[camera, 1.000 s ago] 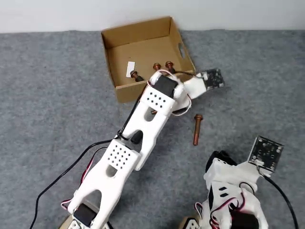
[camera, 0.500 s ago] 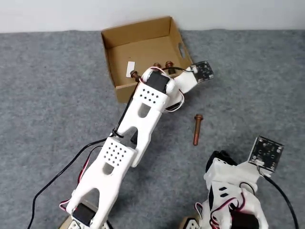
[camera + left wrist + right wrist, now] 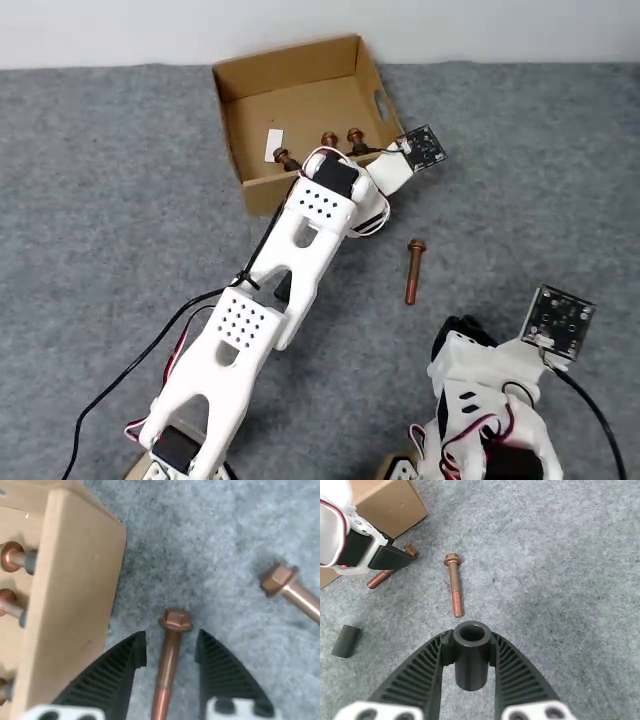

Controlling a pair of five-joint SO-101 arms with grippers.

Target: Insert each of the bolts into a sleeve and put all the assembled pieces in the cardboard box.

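My left gripper (image 3: 171, 636) is open low over the carpet beside the cardboard box (image 3: 75, 580), its fingers either side of a copper bolt (image 3: 169, 670) without closing on it. A second bolt (image 3: 289, 589) lies farther off on the carpet (image 3: 412, 270). My right gripper (image 3: 471, 646) is shut on a black sleeve (image 3: 471, 665), held upright above the carpet with that second bolt (image 3: 453, 584) just ahead. The box (image 3: 250, 85) holds three assembled pieces (image 3: 328, 140) along its near wall. In the high view the left arm (image 3: 320, 215) reaches to the box's near corner.
A loose black sleeve (image 3: 346, 640) lies on the carpet near the left gripper's bolt (image 3: 380, 579). The right arm (image 3: 485, 400) sits at the near right edge. Grey carpet spreads open to the right of the box.
The left arm's wrist has swung a little left and toward the box's near corner. The right arm and the loose bolt have stayed still.
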